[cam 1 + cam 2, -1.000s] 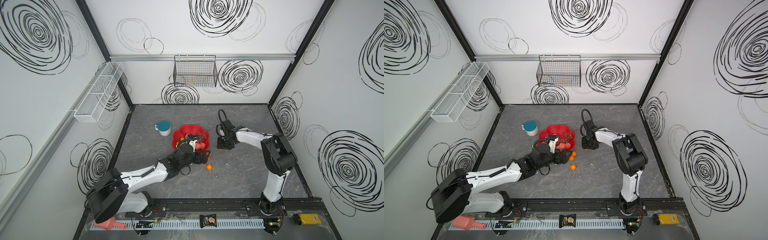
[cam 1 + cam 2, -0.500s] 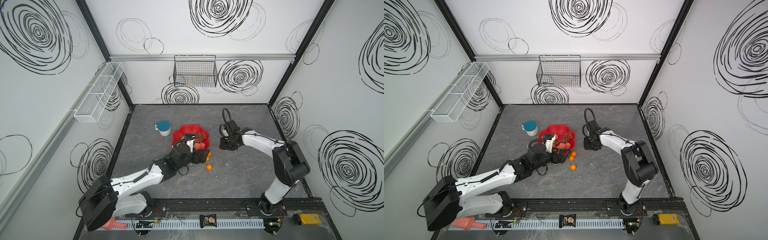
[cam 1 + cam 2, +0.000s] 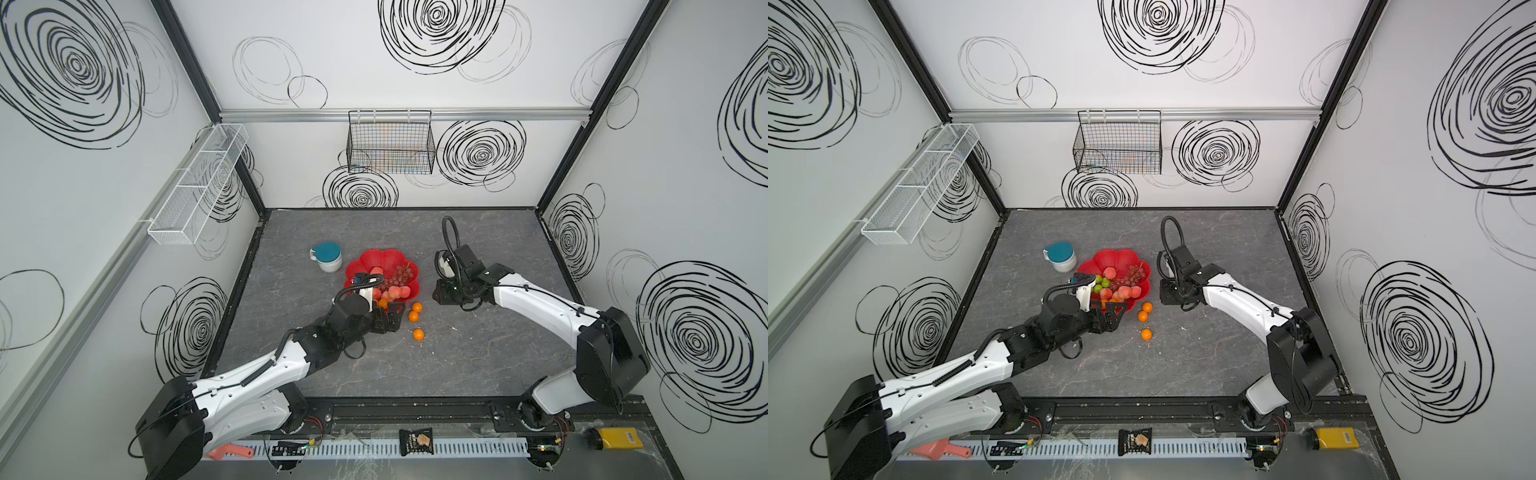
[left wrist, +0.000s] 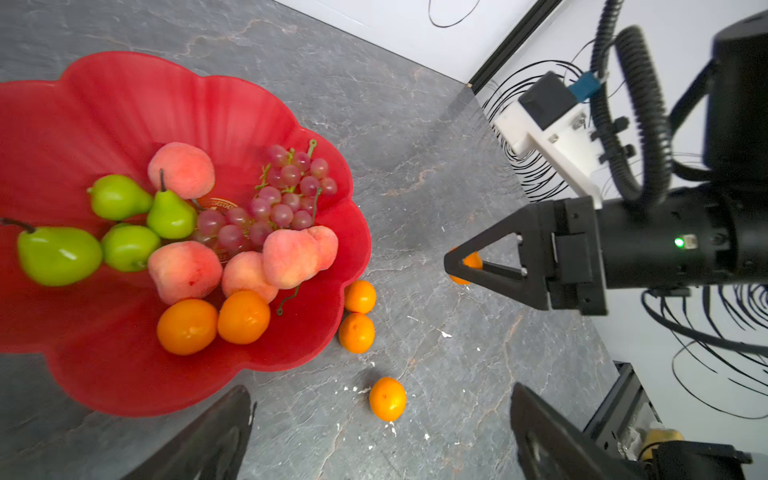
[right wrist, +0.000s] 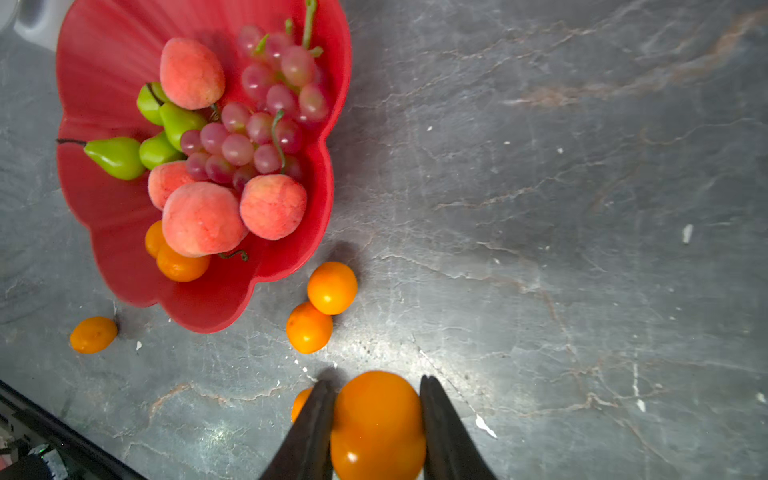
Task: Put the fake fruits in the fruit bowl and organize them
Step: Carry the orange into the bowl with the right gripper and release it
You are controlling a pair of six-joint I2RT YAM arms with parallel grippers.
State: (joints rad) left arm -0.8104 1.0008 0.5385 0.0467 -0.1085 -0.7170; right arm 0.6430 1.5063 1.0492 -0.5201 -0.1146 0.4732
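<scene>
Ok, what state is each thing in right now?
Scalloped red plastic bowl: upright, partly filled.
Green pears, pink peaches, purple grape bunch, two orange balls: inside bowl.
Loose small orange balls: on grey marbled table outside bowl.
Gripped orange ball: clamped in right end effector.
Left end effector: open, empty.
White mug with teal lid: upright, lidded.

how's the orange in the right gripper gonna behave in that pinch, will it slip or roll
The orange looks smooth and glossy, so it may slip between the narrow fingers of the right gripper. It shows no denting, so it is probably stiff. Being round, it would likely roll on the flat table if released.
</scene>
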